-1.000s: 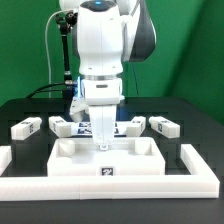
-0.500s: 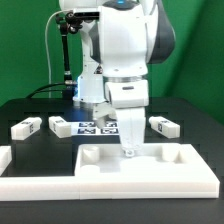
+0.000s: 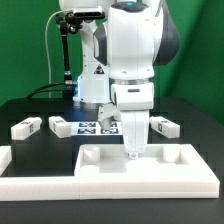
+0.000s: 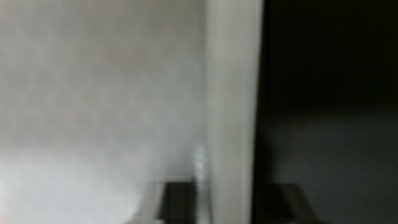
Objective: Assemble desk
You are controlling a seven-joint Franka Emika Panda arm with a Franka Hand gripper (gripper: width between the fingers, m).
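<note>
The desk top (image 3: 150, 172), a wide white tray-like piece with a raised rim, lies at the front of the table, toward the exterior view's right. My gripper (image 3: 134, 152) points straight down and is shut on its rear rim. In the wrist view the rim (image 4: 231, 100) runs as a white strip between my two dark fingers (image 4: 183, 202), and the gripper (image 4: 235, 203) is closed around it. Three short white legs lie behind the top: two at the exterior view's left (image 3: 27, 127) (image 3: 62, 127) and one at the right (image 3: 163, 127). A fourth leg is not visible.
The marker board (image 3: 97, 126) lies at the back middle, partly hidden by my arm. A long white L-shaped border bar (image 3: 30, 180) runs along the whole front, with the desk top against its right corner. The black table (image 3: 45, 148) shows between the legs and the bar.
The desk top has slid toward the exterior view's right, with my gripper moving the same way on its rear rim. The legs have not moved.
</note>
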